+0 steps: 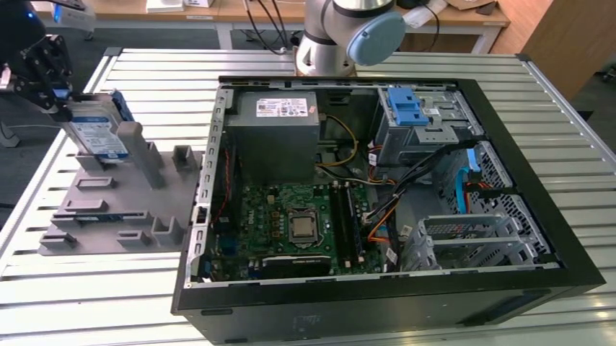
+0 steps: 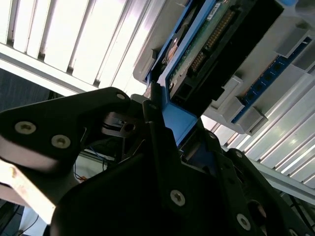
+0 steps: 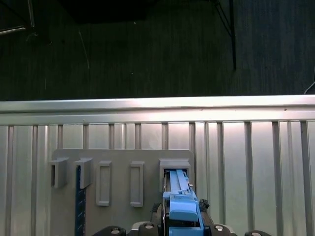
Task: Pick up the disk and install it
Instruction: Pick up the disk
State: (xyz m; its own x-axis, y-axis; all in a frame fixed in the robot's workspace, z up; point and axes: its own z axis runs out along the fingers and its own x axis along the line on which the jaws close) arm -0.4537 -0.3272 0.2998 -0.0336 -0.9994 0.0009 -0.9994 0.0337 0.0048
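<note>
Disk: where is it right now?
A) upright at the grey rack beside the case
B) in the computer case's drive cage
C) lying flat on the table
A: the disk stands upright at the grey rack, outside the computer case, with the tool at its edge.

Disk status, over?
End effector shut on disk, at its blue bracket. Disk upright at grey rack slot, outside case. No obstruction seen around it.

Your arm [image 1: 322, 43] is silver-grey with a pale blue joint cap [image 1: 377, 37]; your tool [image 2: 170, 115] is matte black, dotted with silver screws [image 2: 177, 197].
</note>
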